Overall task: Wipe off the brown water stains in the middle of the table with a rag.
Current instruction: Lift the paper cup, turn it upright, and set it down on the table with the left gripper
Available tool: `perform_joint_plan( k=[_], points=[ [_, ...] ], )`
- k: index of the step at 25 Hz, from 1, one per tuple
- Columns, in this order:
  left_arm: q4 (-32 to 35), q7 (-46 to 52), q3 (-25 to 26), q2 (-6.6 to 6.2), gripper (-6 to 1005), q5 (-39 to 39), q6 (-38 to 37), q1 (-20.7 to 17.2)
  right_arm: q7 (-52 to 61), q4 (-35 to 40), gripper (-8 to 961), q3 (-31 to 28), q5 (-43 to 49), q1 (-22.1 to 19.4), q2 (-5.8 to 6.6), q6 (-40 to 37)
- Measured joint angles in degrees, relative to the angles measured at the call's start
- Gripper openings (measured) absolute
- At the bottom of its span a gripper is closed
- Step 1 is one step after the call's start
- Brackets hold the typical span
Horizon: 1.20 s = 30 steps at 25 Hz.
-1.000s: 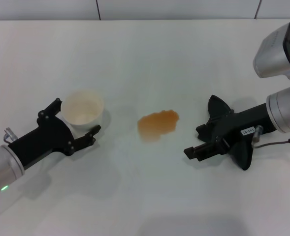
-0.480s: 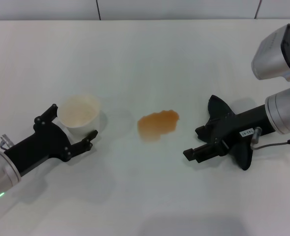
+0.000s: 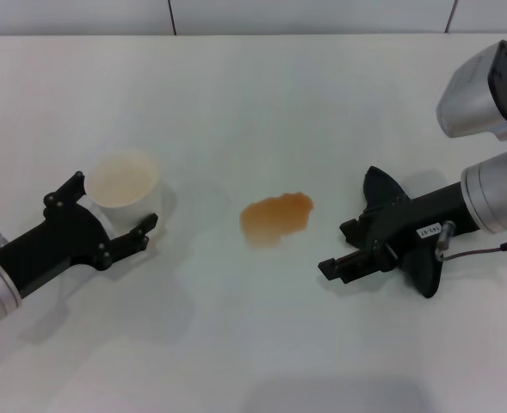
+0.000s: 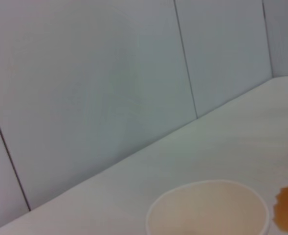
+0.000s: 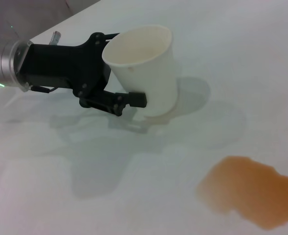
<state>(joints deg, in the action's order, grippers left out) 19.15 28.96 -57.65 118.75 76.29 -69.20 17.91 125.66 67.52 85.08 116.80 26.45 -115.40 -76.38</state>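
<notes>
Orange-brown lobed stains [image 3: 276,217] on smooth table [image 3: 253,95]

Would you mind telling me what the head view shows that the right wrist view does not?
Only the head view shows the right gripper, lying on the table with the black rag beside the stain. Only the right wrist view shows the cup lifted and tilted above its shadow. Both show the left gripper around the cup and the brown water stains.

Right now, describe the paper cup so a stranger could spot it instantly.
On the white table, look to the robot's left of the orange-brown stain. The white cup sits clamped in the left gripper. It is the only pale, round, hollow thing there, tan inside.
</notes>
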Motion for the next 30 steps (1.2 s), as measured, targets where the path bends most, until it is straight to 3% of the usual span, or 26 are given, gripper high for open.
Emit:
perform_joint_plan(
  k=[30],
  points=[
    [0.5, 2.3, -0.1, 0.35, 892, 2.8, 3.3, 1.1, 0.5, 0.9, 790, 0.3, 0.0, -0.1, 0.00, 0.1]
  ],
)
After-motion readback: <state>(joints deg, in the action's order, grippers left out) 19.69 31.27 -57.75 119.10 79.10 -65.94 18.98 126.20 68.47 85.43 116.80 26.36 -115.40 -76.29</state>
